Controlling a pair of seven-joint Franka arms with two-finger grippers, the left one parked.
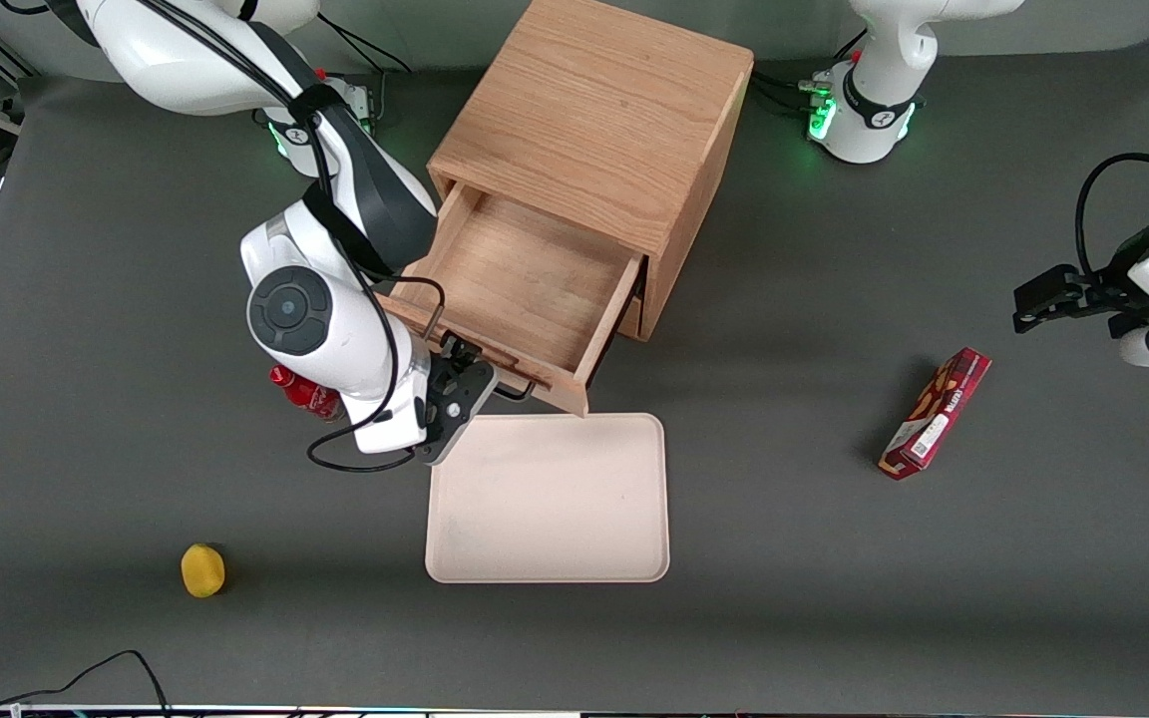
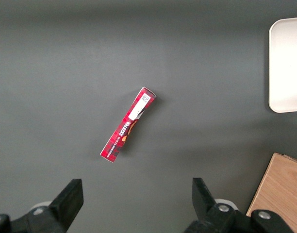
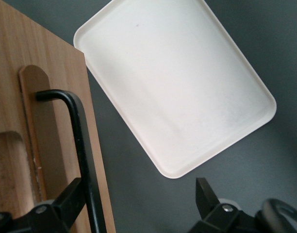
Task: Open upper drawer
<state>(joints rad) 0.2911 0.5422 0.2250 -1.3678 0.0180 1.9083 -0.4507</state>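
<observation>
The oak cabinet point(image 1: 594, 110) stands at the middle of the table. Its upper drawer point(image 1: 525, 279) is pulled well out toward the front camera, and its inside is bare wood. The drawer's thin black wire handle point(image 1: 515, 391) is on its front panel. My right gripper point(image 1: 455, 399) is in front of that panel at the handle, open. In the right wrist view the handle point(image 3: 83, 145) runs along the drawer front point(image 3: 41, 73) and passes between the spread fingers of the gripper point(image 3: 139, 187), close against one finger point(image 3: 66, 199). Nothing is clamped.
A cream tray point(image 1: 547, 573) lies on the table just in front of the open drawer, also in the right wrist view point(image 3: 177, 87). A red bottle point(image 1: 305, 394) sits by my wrist. A yellow object point(image 1: 202, 570) lies nearer the camera. A red box point(image 1: 937, 412) lies toward the parked arm's end.
</observation>
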